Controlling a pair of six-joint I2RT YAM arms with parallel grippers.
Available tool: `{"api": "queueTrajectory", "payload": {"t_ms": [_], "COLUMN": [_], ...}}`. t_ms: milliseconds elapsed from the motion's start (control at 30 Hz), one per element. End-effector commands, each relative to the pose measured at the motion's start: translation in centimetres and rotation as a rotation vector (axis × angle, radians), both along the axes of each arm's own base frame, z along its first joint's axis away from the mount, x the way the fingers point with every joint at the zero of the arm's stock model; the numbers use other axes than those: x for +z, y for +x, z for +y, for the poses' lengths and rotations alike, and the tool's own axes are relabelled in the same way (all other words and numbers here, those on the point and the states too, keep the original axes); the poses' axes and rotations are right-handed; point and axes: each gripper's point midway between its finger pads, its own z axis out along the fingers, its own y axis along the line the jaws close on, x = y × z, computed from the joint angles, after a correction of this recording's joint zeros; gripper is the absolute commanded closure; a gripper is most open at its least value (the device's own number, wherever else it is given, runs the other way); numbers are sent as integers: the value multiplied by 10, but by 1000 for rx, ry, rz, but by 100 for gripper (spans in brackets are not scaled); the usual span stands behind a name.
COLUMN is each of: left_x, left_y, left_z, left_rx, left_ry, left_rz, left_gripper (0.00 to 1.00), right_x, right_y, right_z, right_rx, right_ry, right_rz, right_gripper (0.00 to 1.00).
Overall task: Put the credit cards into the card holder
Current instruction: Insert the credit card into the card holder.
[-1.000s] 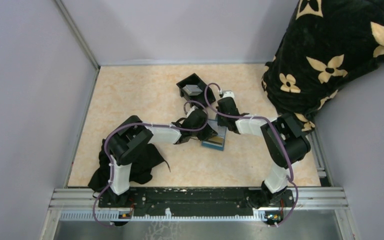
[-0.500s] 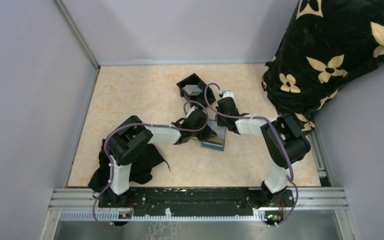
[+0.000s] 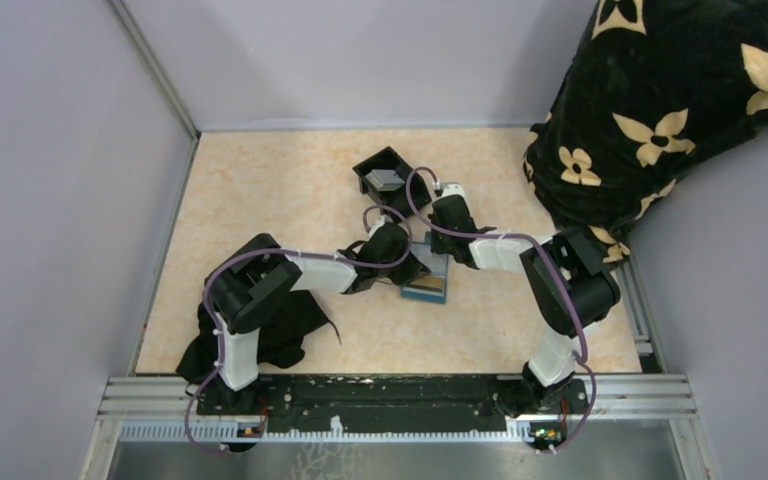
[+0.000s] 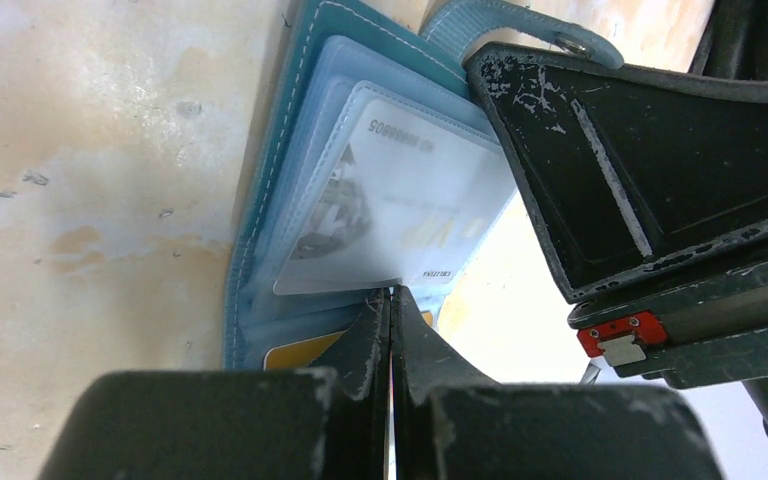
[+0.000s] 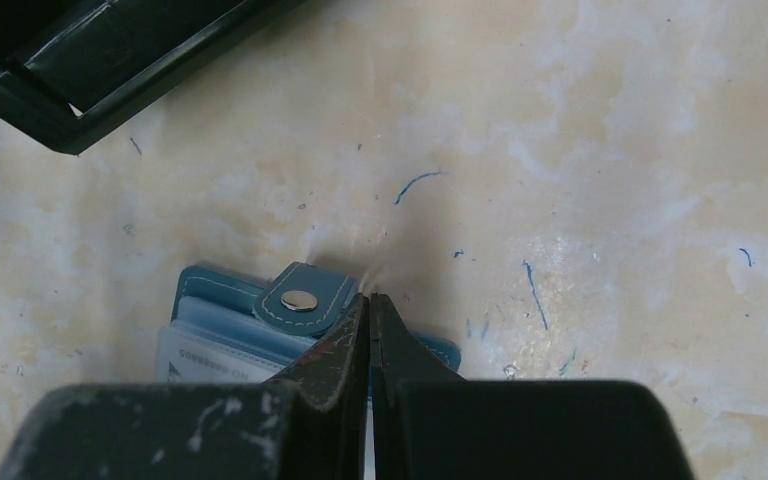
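Observation:
The teal card holder lies open on the table between both arms. In the left wrist view its clear sleeves hold a grey-silver credit card, and a tan-yellow credit card peeks from a lower sleeve. My left gripper is shut, tips against the silver card's near edge, nothing between them. My right gripper is shut too, its tips down on the holder's far edge beside the snap strap.
A black open tray with a flat grey piece in it stands just behind the holder. A black cloth lies by the left arm's base. A black flowered blanket fills the back right corner. Walls close in on the left and at the back.
My left gripper has closed from slightly open to shut and edged a little to the left. The right arm and the card holder have hardly moved.

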Motion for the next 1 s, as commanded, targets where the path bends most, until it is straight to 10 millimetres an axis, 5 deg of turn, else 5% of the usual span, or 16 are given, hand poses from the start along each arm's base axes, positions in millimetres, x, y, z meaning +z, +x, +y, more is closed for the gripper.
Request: {"api": "queueTrajectory", "payload": {"t_ms": [0, 433, 967], "left_x": [-9, 14, 11], "left_y": [0, -1, 23], "left_z": [14, 28, 45], "left_rx": [4, -23, -27], "left_ry": [67, 90, 328], "left_rz": [-29, -160, -209], "left_gripper": [100, 100, 94], "right_x": [-73, -72, -68], "right_y": [-95, -95, -102], "right_z": [-17, -19, -16], "right_rx": [82, 75, 94], "right_ry": [-97, -105, -89], "right_rz": [380, 382, 388], "right_gripper": [100, 100, 100]}}
